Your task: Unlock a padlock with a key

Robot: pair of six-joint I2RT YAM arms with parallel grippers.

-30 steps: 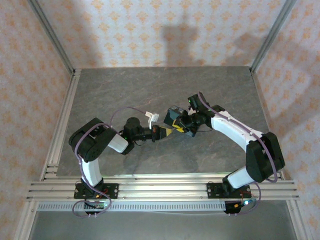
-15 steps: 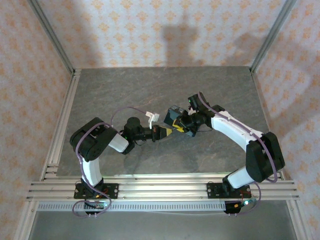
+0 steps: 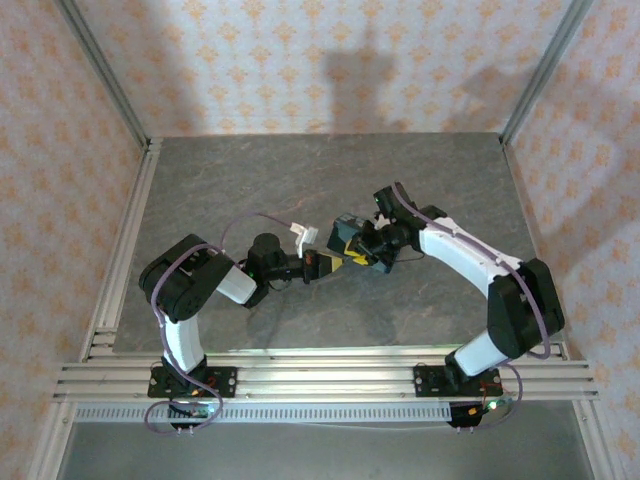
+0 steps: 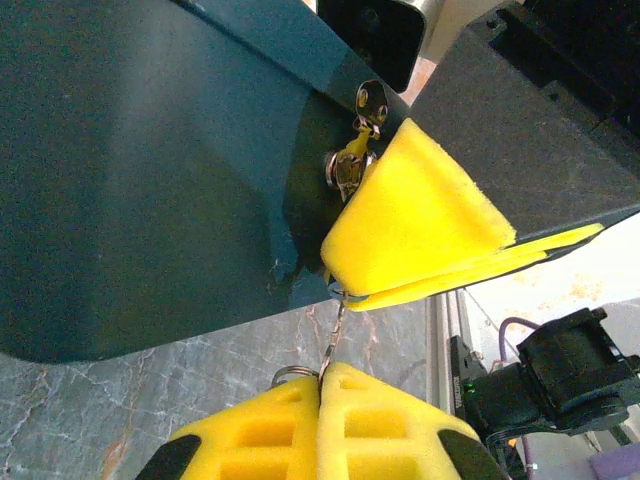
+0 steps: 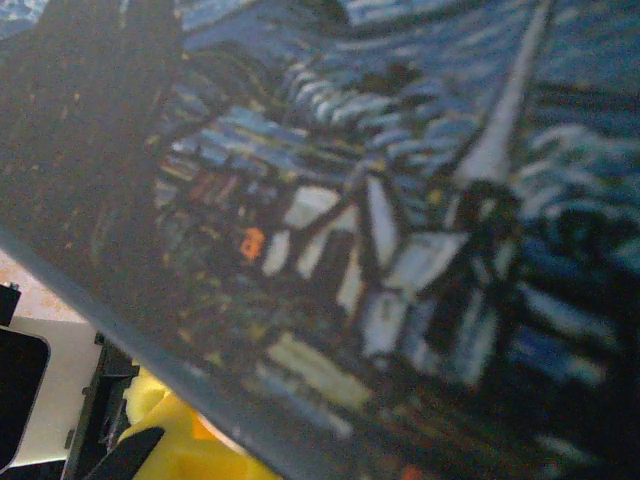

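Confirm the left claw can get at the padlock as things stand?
Likely yes, but tight. The left claw, shut on the key's wire tail, sits just below the padlock on the blue box; the right claw crowds the padlock's side and covers the wire's upper end.

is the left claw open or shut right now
Shut: the left claw has its yellow pads pressed together, pinching the key's thin wire tail.
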